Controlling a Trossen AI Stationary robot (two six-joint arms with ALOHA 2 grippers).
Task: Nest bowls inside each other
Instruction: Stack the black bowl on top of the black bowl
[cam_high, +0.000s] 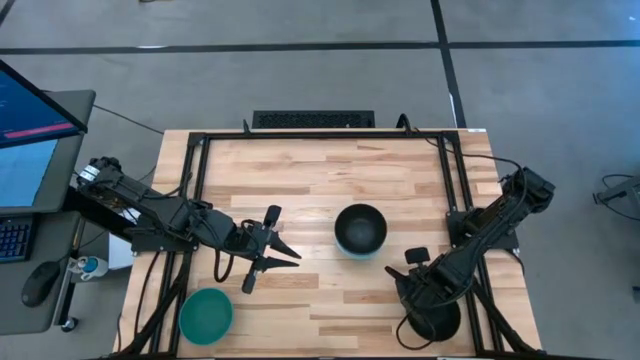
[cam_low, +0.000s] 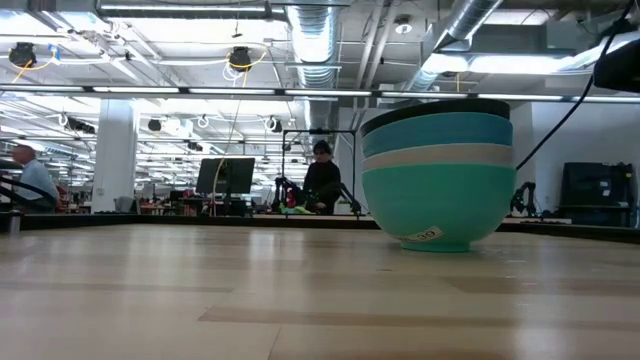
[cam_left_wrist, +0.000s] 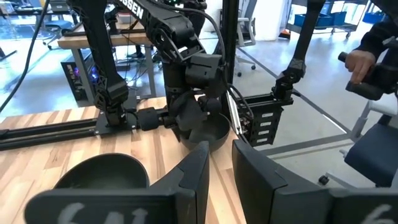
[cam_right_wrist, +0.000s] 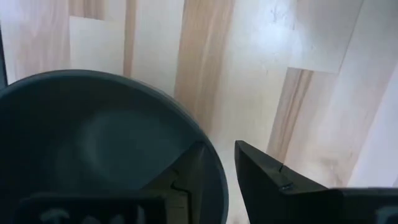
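Note:
A stack of bowls (cam_high: 360, 230) stands mid-table, showing in the low view (cam_low: 437, 170) as cyan at the bottom, then white, cyan, and black on top. A teal-green bowl (cam_high: 205, 315) sits alone near the near-left corner. A second black bowl (cam_high: 437, 320) rests on the table near the near-right edge. My right gripper (cam_right_wrist: 219, 186) is open, pointing down over that bowl's rim, one finger inside and one outside. My left gripper (cam_high: 285, 255) is open and hovers left of the stack, pointing toward it (cam_left_wrist: 99, 177). My right gripper stands astride the black bowl's rim (cam_right_wrist: 214, 165) from above, one finger (cam_right_wrist: 186, 180) inside and one (cam_right_wrist: 273, 183) outside. A strip of table shows between rim and outer finger. Whether the inner finger touches the wall, I cannot tell. The bowl sits on the table.
A black frame (cam_high: 200, 190) runs along the table's left, far and right sides. Bare wood lies between the stack and the near edge. A monitor and keyboard (cam_high: 20, 150) stand beyond the left edge. People show in the room behind (cam_low: 322, 180).

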